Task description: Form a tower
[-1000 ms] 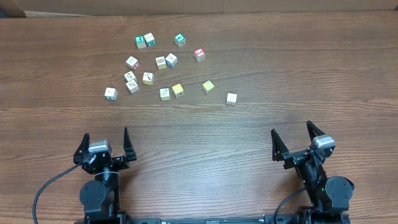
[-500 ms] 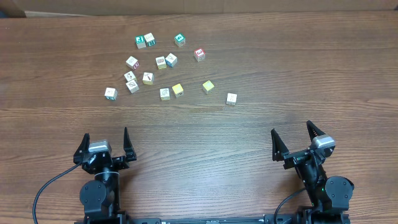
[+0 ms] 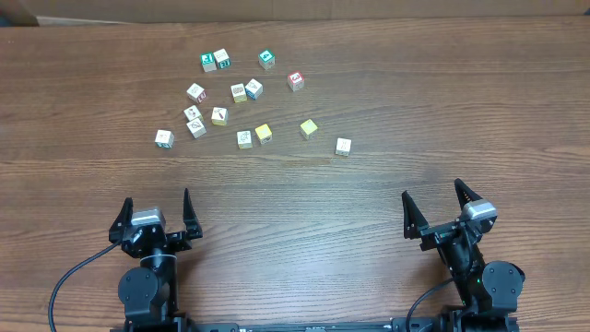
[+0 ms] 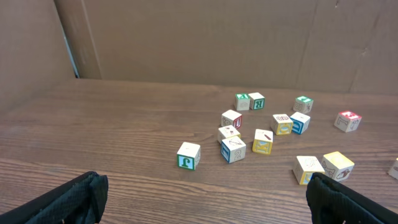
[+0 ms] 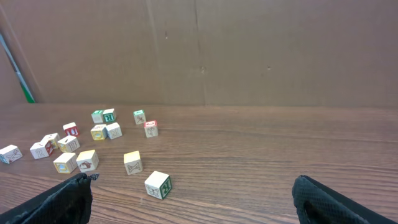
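fifteen small wooden cubes [image 3: 244, 101] lie scattered on the far half of the wooden surface [image 3: 415, 101], left of centre. each sits singly on the wood and none rests on another, so the tower is not yet begun.

at the far edge of the scatter are three green-marked cubes: a pair [image 3: 215, 60] just beside each other, and one [image 3: 266, 59] a little to their right. one red-topped cube [image 3: 295, 80] lies near that. two plain yellow-topped cubes [image 3: 264, 133] [image 3: 308, 128] lie on the near side, and one pale cube [image 3: 343, 146] sits alone at the near right end. the other eight, pale or yellow with small marks, fill the middle and the left.

there are two arms, both at the near edge of the surface and well apart from the cubes. the left gripper [image 3: 157, 201] is released, its two fingers spread wide with nothing between them. the right gripper [image 3: 432, 192] is likewise released and carries nothing. in each wrist view only the two dark fingertips show, at the lower corners, with the cubes beyond them.
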